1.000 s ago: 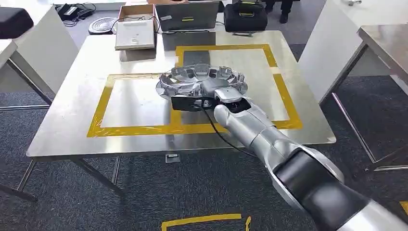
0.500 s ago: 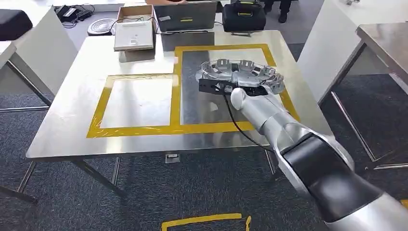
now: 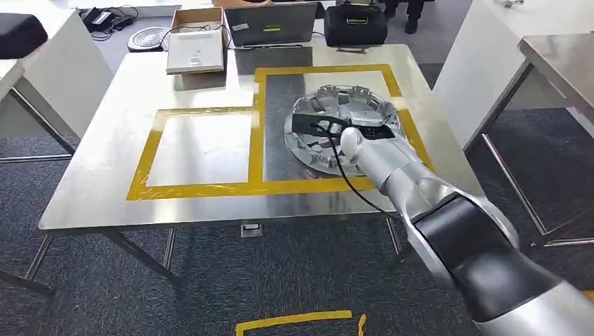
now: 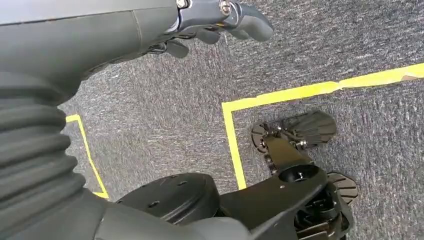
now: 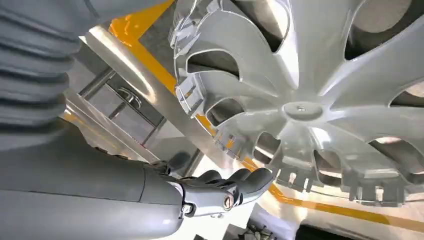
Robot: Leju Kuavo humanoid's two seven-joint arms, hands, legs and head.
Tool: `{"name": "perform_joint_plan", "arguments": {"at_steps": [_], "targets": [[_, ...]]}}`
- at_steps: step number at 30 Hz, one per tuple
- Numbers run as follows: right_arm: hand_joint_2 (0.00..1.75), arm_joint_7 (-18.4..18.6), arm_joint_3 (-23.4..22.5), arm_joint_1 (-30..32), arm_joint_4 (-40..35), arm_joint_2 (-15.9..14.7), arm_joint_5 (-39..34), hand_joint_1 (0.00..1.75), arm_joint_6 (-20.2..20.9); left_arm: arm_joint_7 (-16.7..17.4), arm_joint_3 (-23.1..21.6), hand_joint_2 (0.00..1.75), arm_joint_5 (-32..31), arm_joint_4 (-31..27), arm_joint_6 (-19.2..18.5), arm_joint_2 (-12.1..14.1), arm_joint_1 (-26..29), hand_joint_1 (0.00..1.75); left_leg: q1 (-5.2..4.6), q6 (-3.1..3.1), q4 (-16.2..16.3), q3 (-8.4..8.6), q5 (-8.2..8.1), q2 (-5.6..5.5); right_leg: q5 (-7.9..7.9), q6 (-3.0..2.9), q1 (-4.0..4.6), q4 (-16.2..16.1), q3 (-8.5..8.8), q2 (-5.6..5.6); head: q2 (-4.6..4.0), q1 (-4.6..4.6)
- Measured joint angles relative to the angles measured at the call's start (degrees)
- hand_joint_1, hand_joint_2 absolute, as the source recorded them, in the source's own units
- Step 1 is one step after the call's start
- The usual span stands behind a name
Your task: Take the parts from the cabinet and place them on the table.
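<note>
From the head camera I see my right arm (image 3: pixel 448 231) coming in from about 5 o'clock and reaching up over the near edge of the steel surface (image 3: pixel 98 175). At its end the right hand (image 3: pixel 335 129) sits on the silver wheel cover (image 3: pixel 319 150), which lies inside the right-hand yellow tape rectangle (image 3: pixel 260 126) at roughly 3 o'clock from the surface's middle. The cover looks tilted, its near-left rim low on the surface. In the right wrist camera the wheel cover (image 5: pixel 320 100) fills the frame from its ribbed inner side, and the fingers (image 5: pixel 235 185) curl just beside its rim; I cannot tell whether they clamp it or only rest against it. The left hand (image 4: pixel 220 20) hangs over grey carpet (image 4: pixel 165 110), fingers curled with nothing in them. Farther off, at 11 o'clock, a cardboard box (image 3: pixel 196 45) sits at the far edge of the surface.
</note>
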Motion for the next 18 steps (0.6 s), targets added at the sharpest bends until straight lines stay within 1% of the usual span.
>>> {"name": "perform_joint_plan", "arguments": {"at_steps": [3,7,11,12,14,15,17,18], "targets": [[0.00,-0.2,0.0,0.0,0.0,0.3,0.1,0.00,-0.2,-0.1,0.0,0.00,0.3,0.0,0.0,0.0,0.0,0.00,0.00,0.00,0.0,0.00,0.00,0.00,0.00,0.00,0.00,0.0,0.00,0.00,0.00,0.00],[0.00,-1.3,0.0,0.0,0.0,0.6,0.3,0.00,-1.1,-0.1,0.2,0.00,0.7,0.0,0.2,0.0,0.3,0.00,0.00,-0.01,0.0,0.00,0.01,-0.01,0.00,0.00,0.01,0.0,0.02,-0.01,0.00,0.00],[0.00,-4.5,-0.6,-0.1,-0.1,0.7,-0.6,0.00,-4.3,-0.1,0.6,0.00,1.0,0.0,0.3,0.1,0.9,0.00,0.00,-0.01,0.0,0.00,0.01,-0.01,0.00,0.00,0.01,0.0,0.02,0.00,0.00,0.00],[0.00,-5.8,-0.7,-0.1,-0.2,0.7,-1.1,0.00,-5.9,-0.1,0.7,0.00,1.0,0.0,0.3,0.1,1.0,0.00,0.00,-0.01,0.0,0.00,0.01,-0.01,0.00,0.00,0.01,0.0,0.02,-0.01,0.00,0.00],[0.00,-9.8,-1.5,-0.2,-1.4,0.8,-1.9,0.00,-11.4,-0.3,1.0,0.00,1.2,0.0,0.3,0.2,1.3,0.00,0.00,-0.01,0.0,0.00,0.01,-0.01,0.00,0.00,0.00,0.0,0.01,0.00,0.00,0.00],[0.00,-12.2,-2.0,-0.4,-2.2,0.9,-2.4,0.00,-14.9,-0.4,1.1,0.00,1.3,0.0,0.4,0.2,1.5,0.00,0.00,-0.01,0.0,0.00,0.01,0.00,0.00,0.00,0.01,0.0,0.01,0.01,0.00,0.00],[0.00,-15.9,-3.0,-1.1,-3.9,1.0,-3.7,0.00,-20.1,-0.5,1.2,0.00,1.5,0.0,0.5,0.3,1.9,0.00,-0.08,0.05,0.1,-0.03,-0.07,-0.02,0.02,0.03,-0.07,0.0,0.03,-0.02,0.00,-0.02],[0.00,-18.4,-3.7,-1.2,-5.3,1.1,-4.9,0.00,-23.0,-0.5,1.3,0.00,1.5,0.0,0.5,0.3,2.1,0.00,-0.08,0.09,0.1,-0.03,-0.09,-0.02,0.01,0.04,-0.08,0.0,0.05,-0.02,0.00,-0.02]]}}
